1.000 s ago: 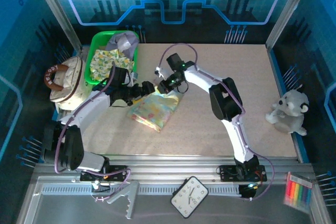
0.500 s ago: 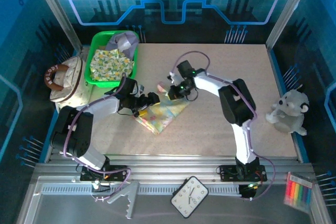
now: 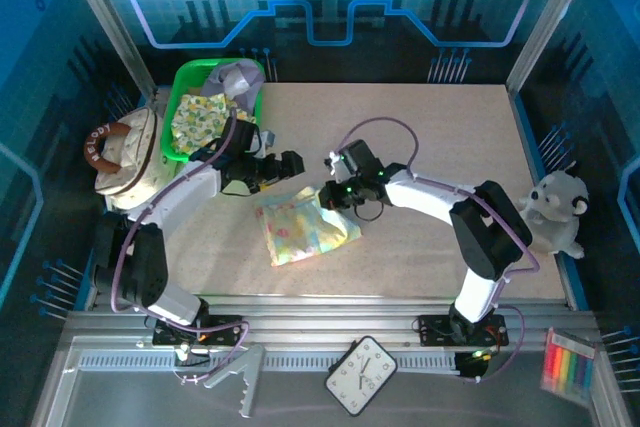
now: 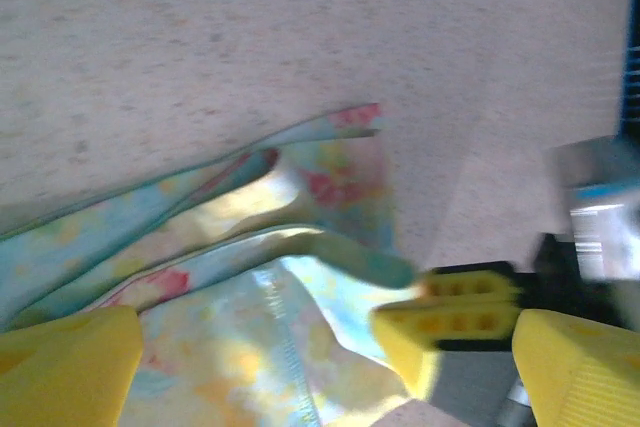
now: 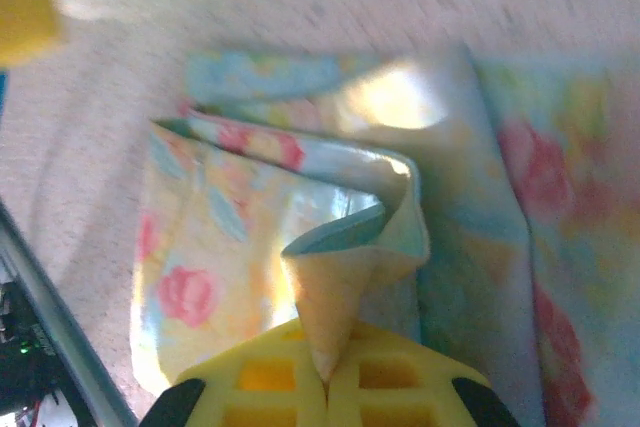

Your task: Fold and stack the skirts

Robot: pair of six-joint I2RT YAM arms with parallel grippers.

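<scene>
Nearest the arm bases, the floral skirt (image 3: 300, 232) lies partly folded on the table (image 3: 450, 127), a little left of the middle. Its far right corner is pinched in the clenched right claw (image 3: 334, 194), the cloth peaking up from the grip. Just beyond the skirt's far left edge hovers the left claw (image 3: 286, 168), jaws wide apart and empty, so the skirt lies toward the bases from it. Farther back, a green basket (image 3: 192, 69) holds other skirts (image 3: 208, 117).
</scene>
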